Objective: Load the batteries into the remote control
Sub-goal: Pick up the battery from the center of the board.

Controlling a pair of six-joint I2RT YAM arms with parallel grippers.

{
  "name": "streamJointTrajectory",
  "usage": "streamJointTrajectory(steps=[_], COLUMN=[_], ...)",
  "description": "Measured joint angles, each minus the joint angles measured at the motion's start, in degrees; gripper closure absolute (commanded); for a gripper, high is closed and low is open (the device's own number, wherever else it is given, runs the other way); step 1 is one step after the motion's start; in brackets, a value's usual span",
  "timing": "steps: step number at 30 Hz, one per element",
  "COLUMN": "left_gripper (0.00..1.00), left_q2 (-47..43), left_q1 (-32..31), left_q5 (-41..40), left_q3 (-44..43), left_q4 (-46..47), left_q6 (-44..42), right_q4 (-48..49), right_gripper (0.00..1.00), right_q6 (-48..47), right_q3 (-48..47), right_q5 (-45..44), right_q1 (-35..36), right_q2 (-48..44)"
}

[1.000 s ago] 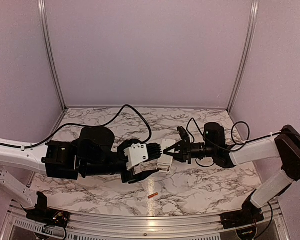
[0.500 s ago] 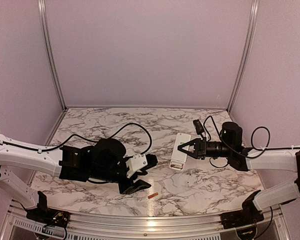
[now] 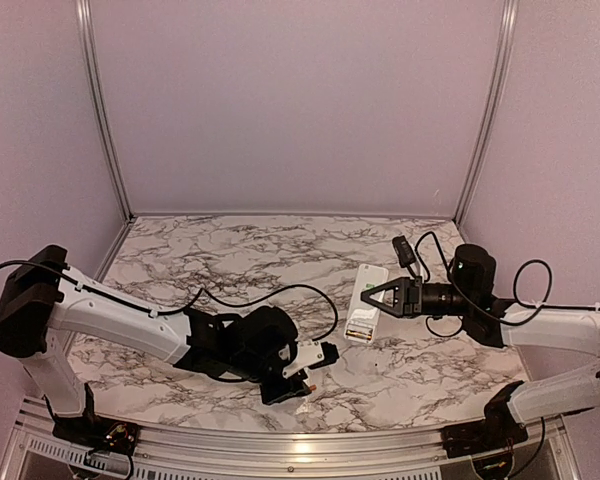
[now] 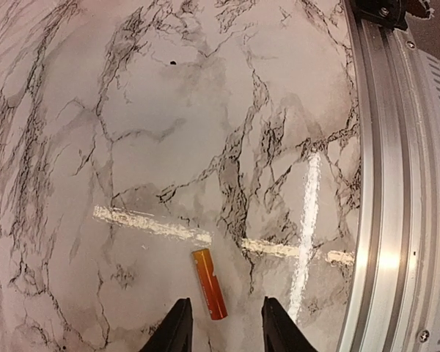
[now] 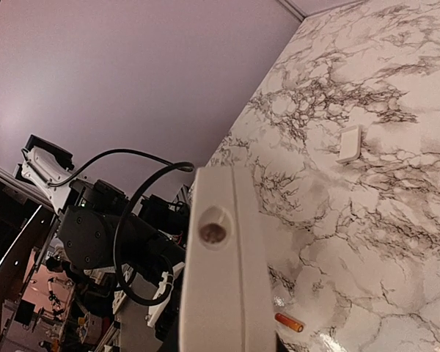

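The white remote control (image 3: 366, 300) hangs above the table's right middle, and my right gripper (image 3: 385, 297) is shut on its middle. In the right wrist view the remote (image 5: 224, 271) fills the foreground end-on and hides the fingers. A yellowish strip that looks like a battery (image 3: 358, 331) shows at the remote's near end. The orange battery (image 4: 209, 284) lies flat on the marble near the front rail. My left gripper (image 4: 226, 326) is low over it and open, one black fingertip on each side of the battery's near end, touching neither. The same battery (image 5: 289, 322) shows beyond the remote.
A small white rectangular piece (image 5: 349, 143) lies on the marble table (image 3: 400, 370) farther off. The aluminium front rail (image 4: 396, 191) runs close beside the left gripper. Black cables (image 3: 280, 295) loop over the table's middle.
My left arm has swung away from the remote and down to the orange battery near the front edge, its jaws narrowing. My right gripper has carried the remote to the right.
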State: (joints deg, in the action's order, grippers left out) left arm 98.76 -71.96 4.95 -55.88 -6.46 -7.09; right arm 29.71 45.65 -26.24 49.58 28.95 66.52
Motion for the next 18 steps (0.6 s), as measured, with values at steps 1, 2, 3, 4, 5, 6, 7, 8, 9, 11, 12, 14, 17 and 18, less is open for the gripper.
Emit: streamJointTrajectory(steps=[1, 2, 3, 4, 5, 6, 7, 8, 9, 11, 12, 14, 17, 18], left_gripper=[0.66, 0.67, 0.67, 0.67, 0.67, 0.67, 0.68, 0.68, 0.69, 0.72, 0.74, 0.77, 0.79, 0.80], left_q2=[1.0, 2.0, 2.7, 3.3, 3.8, 4.2, 4.6, 5.0, 5.3, 5.8, 6.1, 6.7, 7.8, 8.2], left_q1=[-0.1, -0.1, -0.1, -0.2, -0.2, -0.2, -0.2, -0.2, -0.2, -0.2, -0.2, -0.2, -0.2, -0.2], left_q5=[0.0, -0.1, -0.1, -0.1, -0.1, -0.2, -0.3, -0.4, -0.5, -0.5, -0.5, -0.7, -1.2, -1.4], left_q3=[-0.9, -1.7, -2.2, -2.5, -2.5, -2.5, -2.5, -2.5, -2.5, -2.5, -2.5, -2.6, -2.6, -2.7], left_q4=[0.1, 0.2, 0.1, 0.1, 0.2, 0.1, 0.1, 0.1, 0.1, 0.1, 0.1, 0.1, -0.1, -0.2], left_q6=[0.0, -0.2, -0.2, -0.2, -0.3, -0.3, -0.4, -0.4, -0.4, -0.5, -0.6, -0.8, -1.0, -1.0], right_q4=[0.0, -0.1, -0.2, -0.3, -0.3, -0.3, -0.2, 0.1, 0.6, 1.9, 2.5, 3.2, 3.8, 4.0], right_gripper=[1.00, 1.00, 1.00, 1.00, 1.00, 1.00, 1.00, 1.00, 1.00, 1.00, 1.00, 1.00, 1.00, 1.00], right_q6=[-0.1, -0.2, -0.2, -0.3, -0.3, -0.2, 0.0, 0.4, 0.9, 2.0, 2.6, 3.5, 4.1, 4.2], right_q3=[0.0, 0.0, 0.0, 0.0, 0.0, 0.0, 0.0, 0.1, 0.3, 1.0, 1.5, 2.4, 2.8, 2.8], right_q5=[0.1, 0.1, 0.1, 0.1, 0.2, 0.4, 0.6, 0.9, 1.2, 1.9, 2.2, 2.8, 3.4, 3.6], right_q1=[0.0, 0.0, 0.0, 0.0, -0.1, -0.5, -1.0, -1.7, -2.5, -4.3, -5.0, -5.8, -6.0, -6.1], right_q2=[0.0, 0.0, 0.0, 0.0, 0.0, 0.0, 0.0, 0.0, 0.0, 0.0, 0.0, 0.0, 0.0, 0.0])
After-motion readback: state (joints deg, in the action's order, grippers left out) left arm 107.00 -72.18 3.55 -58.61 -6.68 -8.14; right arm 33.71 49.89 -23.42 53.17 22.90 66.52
